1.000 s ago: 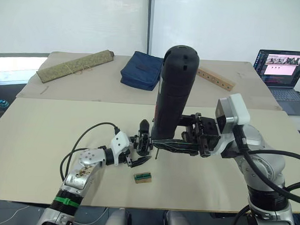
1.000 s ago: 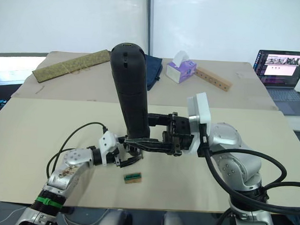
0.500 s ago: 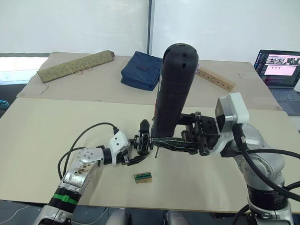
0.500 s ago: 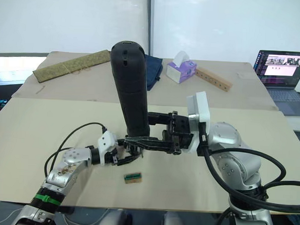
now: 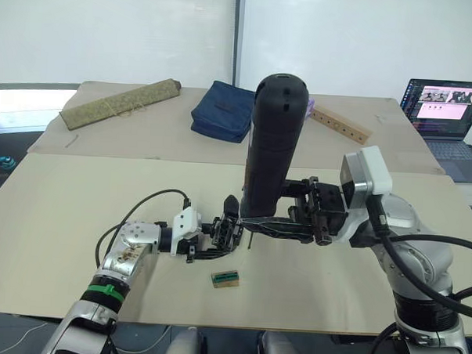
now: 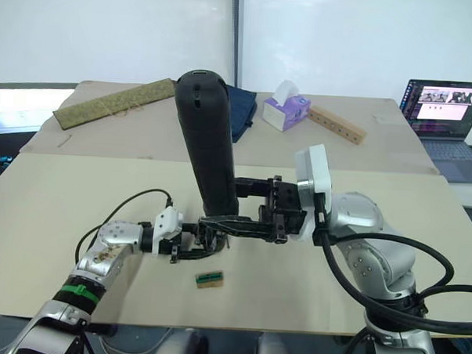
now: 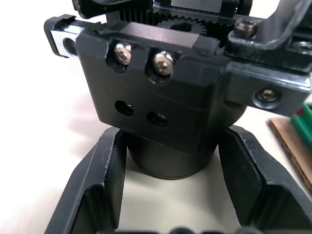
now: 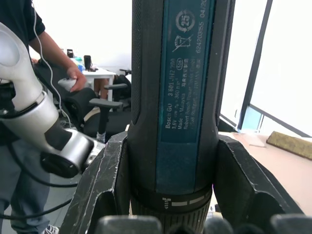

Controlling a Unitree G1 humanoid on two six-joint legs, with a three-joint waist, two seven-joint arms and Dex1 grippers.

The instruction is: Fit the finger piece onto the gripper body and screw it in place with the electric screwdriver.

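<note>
Right gripper (image 5: 253, 222) is clamped on the electric screwdriver (image 5: 273, 143), fingers pressed to both sides of the lower handle. Screwdriver stands nearly upright, top leaning slightly toward 1 o'clock, thin bit pointing down at the table (image 5: 62, 216) close to the gripper body (image 5: 227, 227). In the right wrist view the handle (image 8: 178, 92) fills the gap between the two black fingers (image 8: 109, 180), blue label facing the camera; a person (image 8: 19, 29) stands in the background beside office chairs.

Left gripper (image 5: 210, 242) holds the gripper body around its round base. In the left wrist view the fingers (image 7: 97, 190) sit either side of the dark round base (image 7: 170, 161); they look touching or nearly so, I can't tell how firm the grip is. Block face shows two silver screws (image 7: 163, 61) above two empty holes (image 7: 156, 117).

The gripper body sits at table centre, at about 9 o'clock from the screwdriver bit, with a pointed black finger (image 5: 232, 204) sticking up from it; I can't tell whether that is the finger piece.

Small green-and-brown block (image 5: 225, 278) lies on the table at 6 o'clock from the gripper body, apart from it.

Far edge: olive roll (image 5: 118, 102) at 11 o'clock, blue pouch (image 5: 222, 111) at 12, tissue box (image 6: 284, 108), wooden bar with holes (image 5: 340, 123) at 1, and laptop (image 5: 447, 108) at 2 o'clock.
</note>
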